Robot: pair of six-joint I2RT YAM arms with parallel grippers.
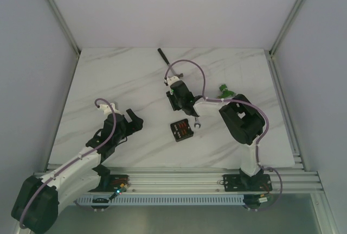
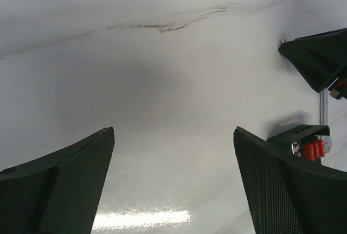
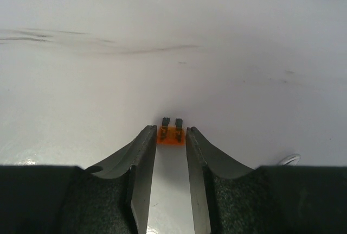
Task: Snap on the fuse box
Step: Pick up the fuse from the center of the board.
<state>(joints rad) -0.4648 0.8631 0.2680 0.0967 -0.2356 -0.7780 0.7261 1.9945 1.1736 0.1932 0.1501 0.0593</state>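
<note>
The fuse box (image 1: 182, 130) is a small black box with red fuses, lying on the white marble table between the arms. It also shows at the right edge of the left wrist view (image 2: 307, 145). My right gripper (image 1: 174, 101) is behind the box, low over the table. In the right wrist view the right gripper (image 3: 171, 134) is partly open around a tiny orange fuse (image 3: 169, 136), which sits between the fingertips with its two prongs pointing away. My left gripper (image 1: 135, 120) is open and empty, left of the box, its fingers (image 2: 282, 179) wide apart over bare table.
A green connector piece (image 1: 224, 89) lies right of the right wrist. A thin dark tool handle (image 1: 162, 55) lies at the back centre. A small silver part (image 1: 198, 124) sits just right of the fuse box. Grey walls stand on both sides.
</note>
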